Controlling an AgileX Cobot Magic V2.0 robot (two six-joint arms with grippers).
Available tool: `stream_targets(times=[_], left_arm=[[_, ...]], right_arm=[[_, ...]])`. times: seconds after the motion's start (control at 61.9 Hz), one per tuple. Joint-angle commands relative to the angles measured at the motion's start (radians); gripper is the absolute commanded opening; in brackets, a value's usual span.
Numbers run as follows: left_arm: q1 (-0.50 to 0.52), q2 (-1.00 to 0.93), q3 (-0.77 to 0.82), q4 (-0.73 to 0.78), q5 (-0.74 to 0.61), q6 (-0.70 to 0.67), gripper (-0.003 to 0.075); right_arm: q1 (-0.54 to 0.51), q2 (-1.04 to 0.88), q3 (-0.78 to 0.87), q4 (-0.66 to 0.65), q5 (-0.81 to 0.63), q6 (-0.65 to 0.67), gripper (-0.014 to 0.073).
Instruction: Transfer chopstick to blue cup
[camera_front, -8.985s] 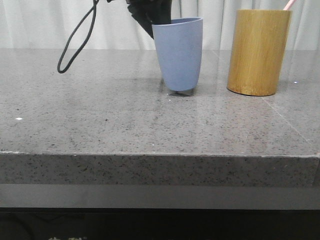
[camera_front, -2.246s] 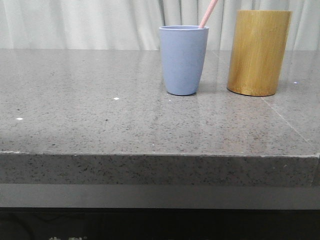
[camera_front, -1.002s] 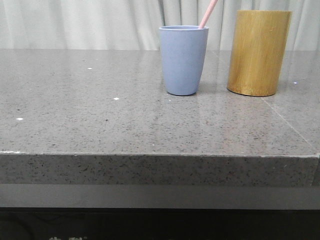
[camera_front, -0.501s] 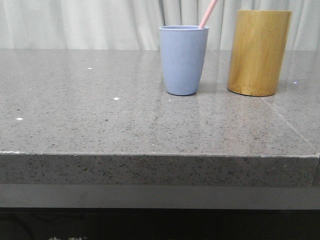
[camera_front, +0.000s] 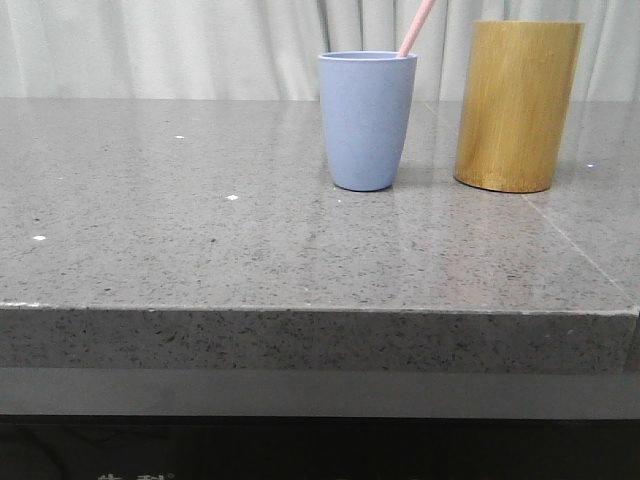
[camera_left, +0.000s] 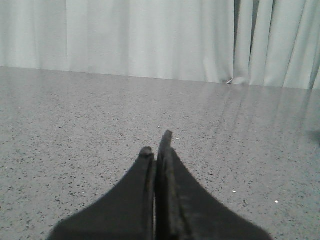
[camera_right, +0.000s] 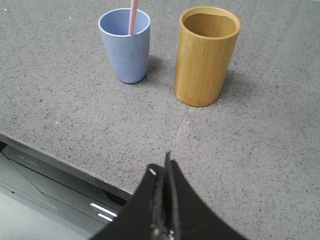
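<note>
The chopstick's (camera_front: 417, 27) lower end is hidden inside the blue cup (camera_front: 367, 120), and its upper end is cut off by the picture's top edge.

left gripper (camera_left: 157, 142) — jaws pressed together, nothing between them, black fingers (camera_left: 145, 165) reaching forward low over the surface, one tip slightly ahead of the other | right gripper (camera_right: 162, 167) — jaws closed flat against each other, empty, held high and angled downward, dark fingers (camera_right: 172, 195) tapering to a narrow tip
</note>
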Motion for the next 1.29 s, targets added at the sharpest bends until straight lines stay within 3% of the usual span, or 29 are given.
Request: stream_targets(times=[0.0,0.856,1.115,1.277], left_arm=[[-0.007,-0.027,0.013,-0.012,-0.080,-0.006,-0.0019],[-0.007,-0.025,0.013,-0.012,-0.080,-0.006,-0.0019],[-0.007,-0.025,0.013,-0.012,-0.080,-0.006,-0.0019],[-0.007,-0.025,0.013,-0.012,-0.080,-0.006,-0.0019]], right_arm=[[-0.007,0.005,-0.025,-0.008,-0.079,-0.001,-0.0067],[-0.017,-0.017,-0.008,-0.049,-0.110,-0.005,-0.0067],[-0.225,-0.238,0.327,-0.066,-0.505,-0.006,-0.0067],[-0.271,-0.391,0.585,-0.048,-0.729,-0.006,-0.0067]])
